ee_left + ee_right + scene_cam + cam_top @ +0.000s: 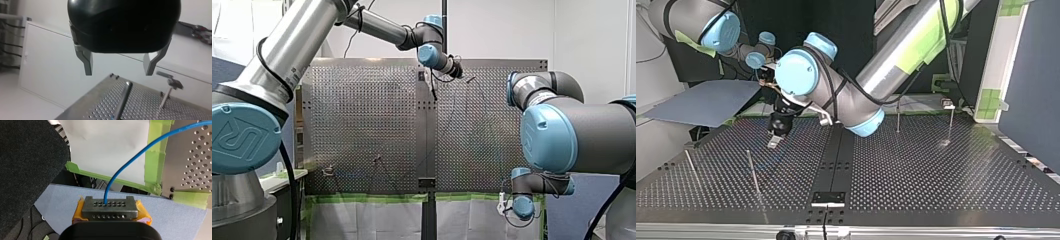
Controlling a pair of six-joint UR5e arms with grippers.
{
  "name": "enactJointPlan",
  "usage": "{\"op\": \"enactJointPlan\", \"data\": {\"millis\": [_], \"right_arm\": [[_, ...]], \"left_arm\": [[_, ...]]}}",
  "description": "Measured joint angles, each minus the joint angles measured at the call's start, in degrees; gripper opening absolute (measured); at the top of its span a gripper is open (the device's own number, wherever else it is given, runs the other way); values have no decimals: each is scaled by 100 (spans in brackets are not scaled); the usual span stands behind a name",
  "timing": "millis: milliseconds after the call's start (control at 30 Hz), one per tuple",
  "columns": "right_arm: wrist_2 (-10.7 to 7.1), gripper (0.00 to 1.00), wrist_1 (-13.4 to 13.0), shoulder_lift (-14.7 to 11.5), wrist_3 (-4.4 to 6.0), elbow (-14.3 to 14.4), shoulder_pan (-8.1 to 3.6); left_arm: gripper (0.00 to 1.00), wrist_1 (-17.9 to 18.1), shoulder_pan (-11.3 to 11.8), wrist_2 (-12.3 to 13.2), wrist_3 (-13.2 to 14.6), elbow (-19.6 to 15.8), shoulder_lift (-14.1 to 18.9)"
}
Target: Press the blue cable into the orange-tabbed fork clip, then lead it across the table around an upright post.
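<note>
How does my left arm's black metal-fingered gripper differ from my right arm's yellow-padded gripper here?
My left gripper is open with nothing between its bare grey metal fingers; my right gripper is shut on the thin blue cable and shows yellow-orange pads. The left one hangs over the perforated metal table, a slim upright metal post ahead of it; the right one sits off the table's edge, over a blue-grey sheet. Both have black bodies.

My left arm (287,45) and my right arm (582,135) have silver-grey metal tubes, dark grey joint housings and round light blue caps (242,137). One cap carries a raised mark, probably the maker's logo. A black cable (292,195) runs beside the left arm. The left gripper (119,73) is a glossy black dome with two grey metal fingers (87,62). The right gripper (110,207) shows a dark perforated block between orange-yellow pads (143,214).
</note>
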Motion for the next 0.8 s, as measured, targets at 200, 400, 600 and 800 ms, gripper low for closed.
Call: {"op": "enactJointPlan", "data": {"millis": [200,400,600,800], "right_arm": [[0,0,-5,0,0,0,11],[0,0,-6,0,0,2,18],[0,0,-1,0,0,-1,37],[0,0,-1,0,0,-3,39]], "left_arm": [[100,-295,-5,-52,294,3,-2],[100,-582,-6,-20,554,3,-3],[100,-626,-16,10,589,4,-3],[100,-592,-17,22,583,4,-2]]}}
